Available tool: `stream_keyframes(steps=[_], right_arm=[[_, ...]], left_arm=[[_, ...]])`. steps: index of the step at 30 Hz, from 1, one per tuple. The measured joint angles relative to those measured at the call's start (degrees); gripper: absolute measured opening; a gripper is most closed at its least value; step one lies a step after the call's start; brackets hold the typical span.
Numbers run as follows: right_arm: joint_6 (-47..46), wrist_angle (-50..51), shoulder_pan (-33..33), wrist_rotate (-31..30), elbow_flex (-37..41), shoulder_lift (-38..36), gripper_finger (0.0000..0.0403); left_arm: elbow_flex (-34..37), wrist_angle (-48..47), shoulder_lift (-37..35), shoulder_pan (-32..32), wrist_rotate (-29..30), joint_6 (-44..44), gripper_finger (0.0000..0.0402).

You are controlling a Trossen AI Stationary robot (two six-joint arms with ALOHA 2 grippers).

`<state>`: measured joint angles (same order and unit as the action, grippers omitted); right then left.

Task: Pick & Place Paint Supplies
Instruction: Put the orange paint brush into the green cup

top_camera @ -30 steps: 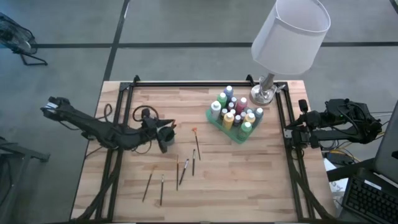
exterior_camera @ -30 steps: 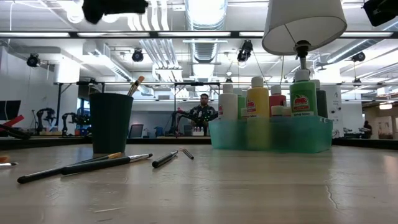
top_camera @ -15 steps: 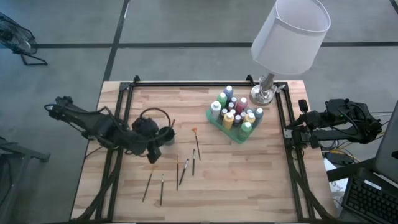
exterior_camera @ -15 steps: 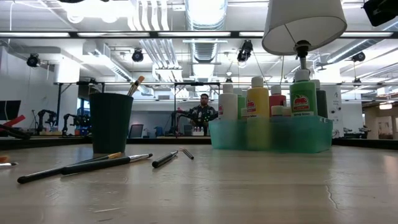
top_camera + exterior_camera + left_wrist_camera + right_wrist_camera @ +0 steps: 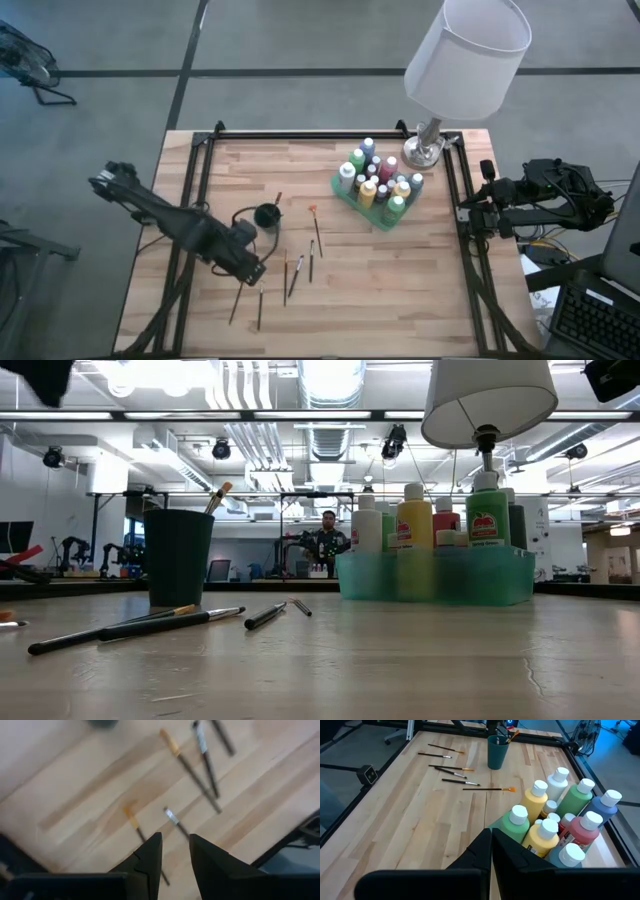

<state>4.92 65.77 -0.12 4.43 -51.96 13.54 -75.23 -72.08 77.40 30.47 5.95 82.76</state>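
Small paint bottles (image 5: 378, 178) with white caps stand in a translucent green tray (image 5: 372, 216) at the far right, also seen in the right wrist view (image 5: 555, 830). A dark green cup (image 5: 266, 215) holds one brush (image 5: 218, 496) leaning on its rim. Several thin brushes (image 5: 297, 275) lie flat on the wood near the cup. My left gripper (image 5: 175, 840) hangs open, pointing down above the two nearest-left brushes (image 5: 137, 827), touching nothing. My right gripper (image 5: 491, 846) is shut at the table's right edge.
A lamp with a white shade (image 5: 465, 55) stands at the far right corner behind the tray. Black frame rails (image 5: 190, 250) run along the table's left and right sides. Bare wood (image 5: 400, 300) lies at the near right.
My left gripper has left the spot beside the cup and gone toward the table's near edge, tipping over from nearly level to pointing down and rolling as it went. It now hangs over the near-left brushes. The cup, brushes and bottles have stayed put.
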Motion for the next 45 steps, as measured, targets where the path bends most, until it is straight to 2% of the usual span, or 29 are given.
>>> stream_keyframes(steps=[6,15,21,29,45], right_arm=[[0.01,0.0,-0.02,0.0,0.01,0.0,0.0008],[-0.27,0.0,-0.01,0.01,0.0,0.0,0.0008],[-0.27,0.0,-0.01,0.02,0.01,0.0,0.0008],[-0.22,0.01,0.0,0.02,0.01,0.0,0.0008],[-0.03,0.0,-0.01,0.01,0.0,0.01,0.0008]], left_arm=[[2.96,0.08,4.03,0.1,-2.4,1.14,0.0104],[7.63,1.45,7.32,-0.01,-4.54,10.0,0.0105],[15.11,9.29,6.04,-0.47,-6.53,14.74,0.0103],[24.32,21.37,5.62,-0.89,-9.72,16.36,0.0102],[29.08,24.56,5.62,-4.97,-8.38,14.73,0.0101]])
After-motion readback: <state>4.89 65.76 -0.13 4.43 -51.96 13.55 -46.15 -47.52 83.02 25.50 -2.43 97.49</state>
